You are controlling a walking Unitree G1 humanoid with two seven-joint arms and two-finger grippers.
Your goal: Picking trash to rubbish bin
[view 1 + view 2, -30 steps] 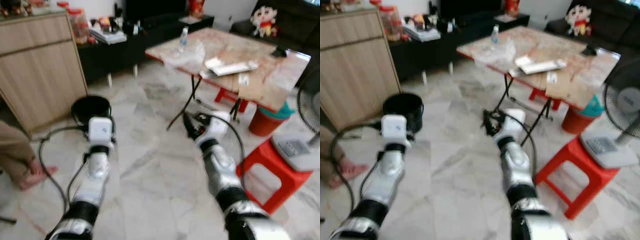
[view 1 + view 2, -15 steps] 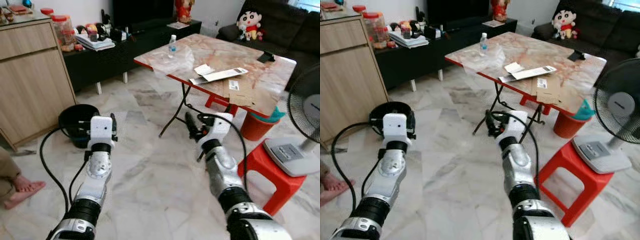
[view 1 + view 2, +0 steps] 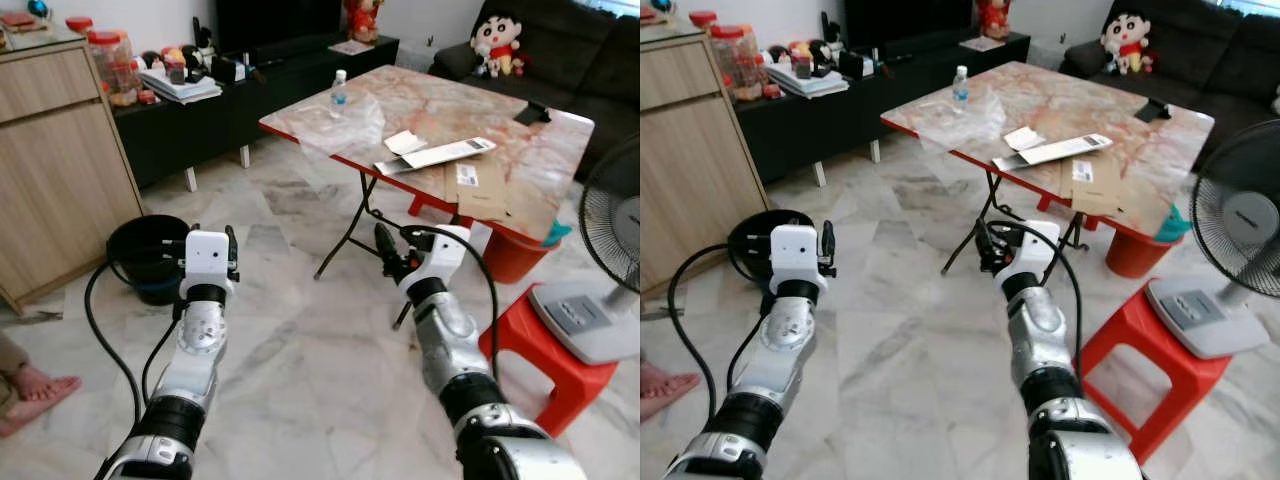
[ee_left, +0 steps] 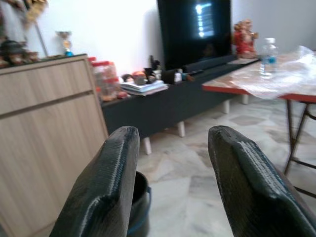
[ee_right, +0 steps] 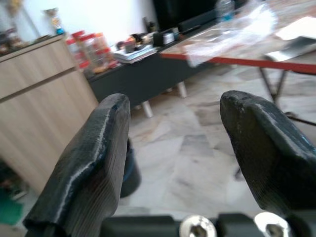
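A black rubbish bin point(image 3: 150, 255) stands on the marble floor by the wooden cabinet. On the folding table point(image 3: 520, 125) lie a clear plastic bag point(image 3: 345, 125), a small water bottle point(image 3: 339, 92), a crumpled paper point(image 3: 405, 142), a long white envelope point(image 3: 437, 153) and flat cardboard point(image 3: 482, 187). My left gripper point(image 3: 208, 238) is held out just right of the bin, open and holding nothing point(image 4: 170, 163). My right gripper point(image 3: 392, 250) hovers open before the table's legs, higher than the tabletop point(image 5: 173, 128). The bin's edge point(image 4: 140, 207) peeks behind a left finger.
A red plastic stool point(image 3: 545, 340) bearing a standing fan point(image 3: 610, 260) is at my right. A red bucket point(image 3: 520, 255) sits under the table. The wooden cabinet point(image 3: 55, 170) and black TV console point(image 3: 230, 110) line the back. A person's foot point(image 3: 35, 390) rests at left.
The whole picture has shifted and sharpened as the camera moved, so the table and bin sit slightly nearer. Both arms keep the same outstretched pose, and both grippers stay open.
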